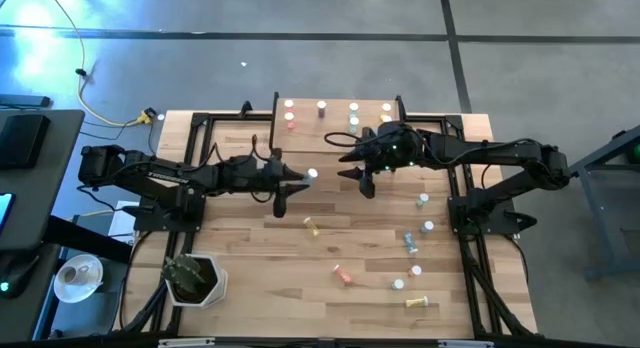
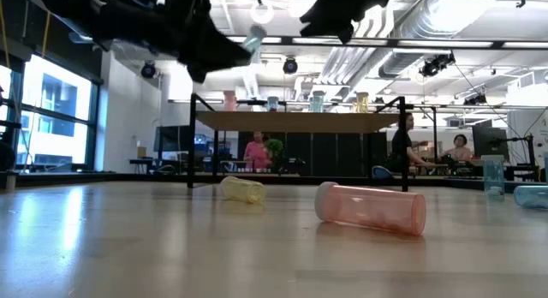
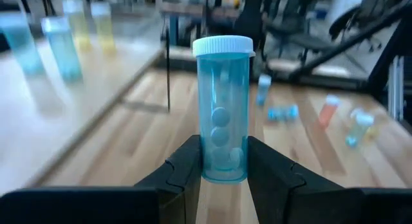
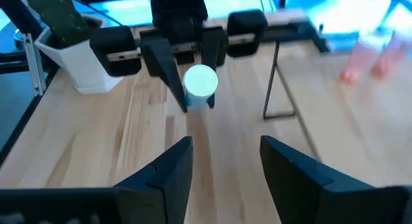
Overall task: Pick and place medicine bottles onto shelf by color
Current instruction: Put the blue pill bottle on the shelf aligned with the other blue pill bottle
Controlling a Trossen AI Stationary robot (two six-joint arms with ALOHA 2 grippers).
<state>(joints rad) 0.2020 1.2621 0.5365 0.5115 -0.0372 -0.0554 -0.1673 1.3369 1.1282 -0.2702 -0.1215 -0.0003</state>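
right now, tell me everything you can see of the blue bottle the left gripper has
The blue bottle is a clear, blue-tinted plastic cylinder with a white ribbed cap, and round pills show inside. It is tilted, cap up, clamped near its base between the two dark fingers of the left gripper, which alone touch it. It is held in the air above the table, near the shelf, facing the right gripper.

the bottle (image 3: 223,111) in the black left claw (image 3: 223,169) is see-through blue with a white cap and pale pills inside. the right claw (image 4: 225,163) is black too. the tabletop (image 1: 260,288) is light striped wood. a pink bottle (image 2: 370,208) and a yellow bottle (image 2: 242,189) lie on it. the shelf (image 2: 295,121) is pale wood on black legs.
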